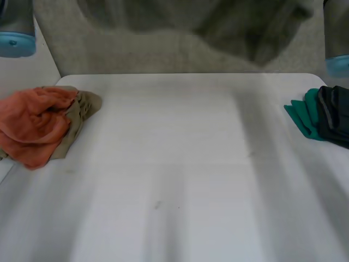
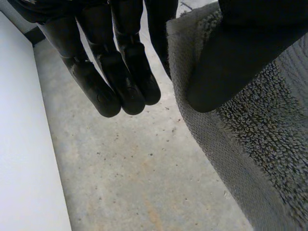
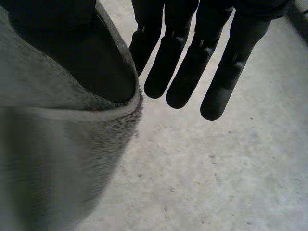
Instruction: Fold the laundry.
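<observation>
A grey towel (image 1: 218, 27) hangs in the air beyond the far edge of the white table (image 1: 174, 164), stretched between both raised arms. In the left wrist view my left hand (image 2: 110, 77) pinches the towel's (image 2: 260, 144) hemmed edge between the thumb (image 2: 240, 57) and a finger behind it, while the other fingers hang straight beside the cloth. My right hand (image 3: 192, 62) grips the towel (image 3: 57, 144) the same way, its thumb (image 3: 72, 43) pressed over the edge. Which corners they hold is hidden.
A crumpled orange cloth (image 1: 32, 123) lies on a tan cloth (image 1: 82, 112) at the table's left edge. Folded teal (image 1: 305, 114) and dark (image 1: 335, 114) cloths sit at the right edge. Bare concrete floor (image 2: 134, 183) lies below the hands.
</observation>
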Robot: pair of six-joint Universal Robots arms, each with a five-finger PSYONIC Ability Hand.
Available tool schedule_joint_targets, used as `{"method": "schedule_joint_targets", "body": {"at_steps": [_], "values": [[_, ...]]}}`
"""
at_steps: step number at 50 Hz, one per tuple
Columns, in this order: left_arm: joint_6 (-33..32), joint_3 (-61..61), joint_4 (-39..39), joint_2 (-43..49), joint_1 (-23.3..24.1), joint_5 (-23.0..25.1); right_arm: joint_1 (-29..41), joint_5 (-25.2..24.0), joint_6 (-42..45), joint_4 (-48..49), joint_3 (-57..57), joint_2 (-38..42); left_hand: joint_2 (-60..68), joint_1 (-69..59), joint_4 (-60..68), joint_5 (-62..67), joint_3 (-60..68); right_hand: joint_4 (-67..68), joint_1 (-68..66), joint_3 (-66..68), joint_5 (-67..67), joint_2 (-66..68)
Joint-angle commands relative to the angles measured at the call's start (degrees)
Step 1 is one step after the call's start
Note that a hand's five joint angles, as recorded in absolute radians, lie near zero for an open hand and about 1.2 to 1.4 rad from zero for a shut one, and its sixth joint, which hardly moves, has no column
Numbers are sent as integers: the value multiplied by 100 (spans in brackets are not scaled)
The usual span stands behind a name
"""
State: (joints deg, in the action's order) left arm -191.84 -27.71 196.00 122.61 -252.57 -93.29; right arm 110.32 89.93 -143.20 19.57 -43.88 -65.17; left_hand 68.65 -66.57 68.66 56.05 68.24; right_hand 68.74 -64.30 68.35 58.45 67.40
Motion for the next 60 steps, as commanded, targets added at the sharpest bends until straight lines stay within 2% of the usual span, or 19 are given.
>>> {"method": "schedule_joint_targets", "body": {"at_steps": [1,7,12,18,23,26,29,35,43,46,50,60], "values": [[137,-1830,-308,-719,-266,83,51,-528,-103,-1383,-987,-365,1135,-1343,1134,1395,1176,1126,-1570,1165,1155,1260],[314,-3564,-291,-888,-477,337,-1,-1205,-95,-1982,-2263,-348,1135,-1343,1134,1395,1176,1126,-1570,1165,1155,1260],[253,-4654,77,-512,-609,741,-116,-1610,2,-1975,-3230,335,1135,-1343,1134,1395,1176,1126,-1570,1165,1155,1260],[51,-4780,228,0,-723,777,-160,-1400,239,-1763,-3320,1137,1135,-1343,1134,1395,1176,1126,-1570,1165,1155,1260],[-134,-4656,-79,-70,-758,725,-151,-742,-49,-1649,-3214,1322,1135,-1343,1134,1395,1176,-2888,2443,-2848,-2859,-2753],[-117,-4647,-141,-132,-776,681,-125,-338,-523,-1658,-3284,1156,1135,-1343,1134,1395,1176,-4202,3757,-4162,-4173,-4067],[-73,-4674,-115,-184,-802,628,-116,-47,-1111,-1658,-3433,823,1135,-1343,1134,1395,1176,-4712,4268,-4672,-4683,-4578],[-29,-4674,-89,-246,-873,636,-256,42,-2500,-2016,-3680,242,1135,-1343,1134,1395,1176,-4831,4387,-4792,-4802,-4697],[-11,-4613,-89,-307,-960,628,-450,15,-3705,-3273,-3706,328,1135,-1343,1134,1395,1176,-4580,4135,-4540,-4551,-4445],[23,-4560,-80,-386,-1031,610,-380,33,-3908,-3459,-3742,478,1135,-1343,1134,1395,1176,-4546,4101,-4506,-4517,-4411],[120,-4463,-80,-483,-1136,601,-231,33,-3935,-3215,-3724,671,1135,-1343,1134,1395,1176,-4260,3815,-4220,-4231,-4125],[323,-4305,-168,-475,-1189,584,279,86,-3549,-2765,-3162,1243,1135,-1343,1134,1395,1176,-4209,3764,-4169,-4180,-4074]]}}
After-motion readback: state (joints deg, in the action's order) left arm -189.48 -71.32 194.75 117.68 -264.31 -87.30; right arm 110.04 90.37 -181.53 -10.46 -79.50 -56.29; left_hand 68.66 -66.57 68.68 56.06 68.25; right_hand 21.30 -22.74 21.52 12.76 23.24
